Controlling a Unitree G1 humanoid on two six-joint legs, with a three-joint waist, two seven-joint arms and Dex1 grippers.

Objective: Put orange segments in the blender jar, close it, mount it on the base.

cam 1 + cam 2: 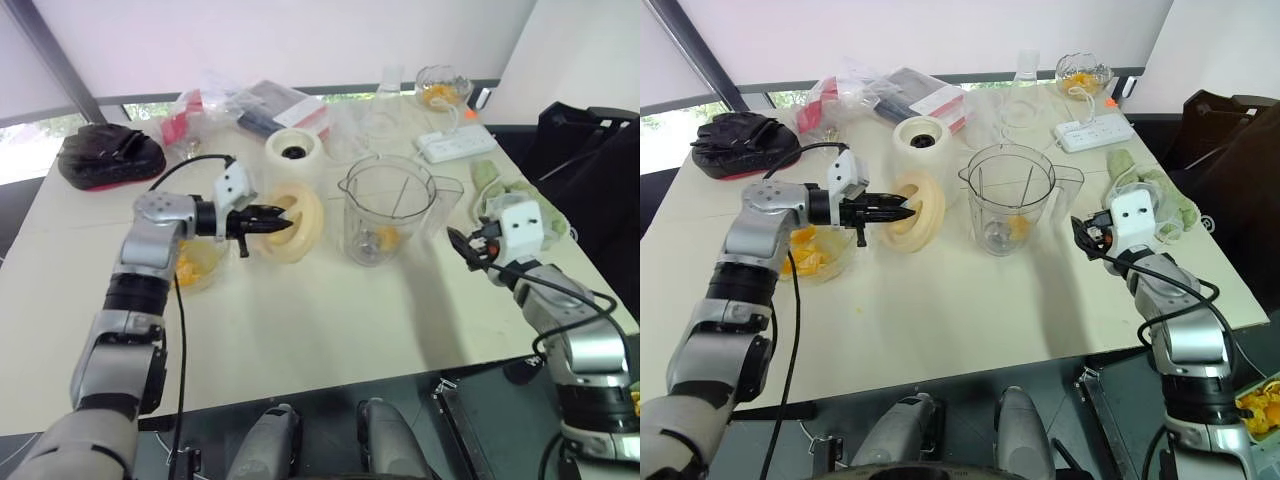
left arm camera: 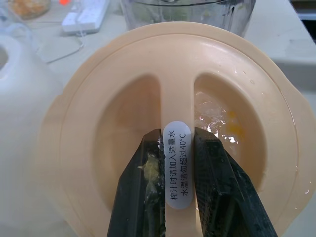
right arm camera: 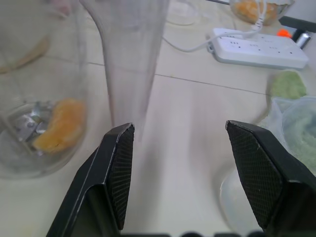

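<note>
- The jar [image 1: 385, 208] stood upright at the centre of the surface [image 1: 330, 330], open at the top, with at least one segment [image 3: 58, 125] lying by the blades at its bottom.
- It looked light and stiff, but its clear plastic wall was probably slick and too wide to span; the side handle [image 1: 447, 195], on its right in the frame, seemed the surest place to take hold.
- The lid [image 1: 296, 222] hung tilted on edge just left of the jar, lifted off the surface. The left end effector [image 1: 272, 222] was clamped on the ridge across its middle, which bore a white label. It seemed rigid and light, though wet spots and pulp on it suggested the ridge could slip.
- More segments [image 1: 803, 255] lay in a glass bowl [image 1: 836, 262] at centre left, below the left arm; they appeared soft, juicy and easy to crush.
- The base [image 1: 295, 149] sat above the lid in the frame, socket up; it would likely be heavy enough to stay put during mounting.
- The right end effector [image 1: 462, 243] hovered just right of the jar, beside the handle, jaws apart and holding nothing.
- A power strip [image 1: 456, 144] lay at upper right.
</note>
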